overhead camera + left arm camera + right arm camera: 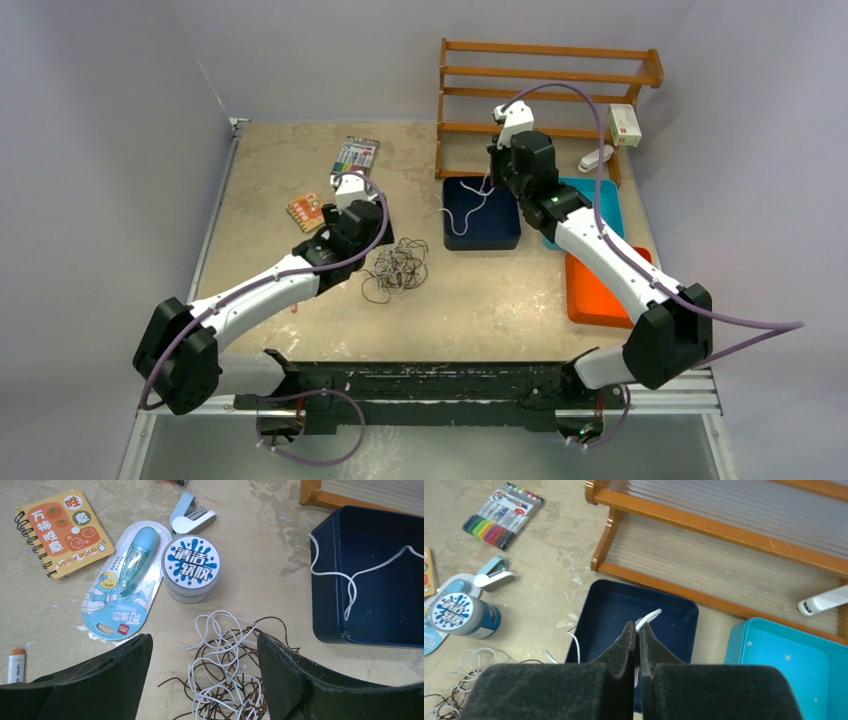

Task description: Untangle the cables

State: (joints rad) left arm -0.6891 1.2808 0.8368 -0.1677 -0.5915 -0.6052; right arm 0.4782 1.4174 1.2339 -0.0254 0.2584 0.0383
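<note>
A tangle of thin white and dark brown cables (397, 268) lies on the table in curly loops. My left gripper (204, 640) hovers well above the table, behind and left of the tangled cables (235, 665), open, with nothing held. In the top view the left gripper (368, 237) sits at the tangle's left edge. My right gripper (637, 625) is shut on one white cable (650, 616) above the navy tray (664, 605). That white cable (463, 215) hangs down from the right gripper (497, 180) and trails across the navy tray (505, 240), looping over its left wall (325, 605).
A wooden rack (545, 80) stands behind the trays. A teal tray (610, 195) and an orange tray (590, 295) sit to the right. A marker pack (355, 155), a notebook (60, 532), a round tub (191, 567), a correction-tape pack (125, 580) and a stapler (192, 517) lie left of the tangle.
</note>
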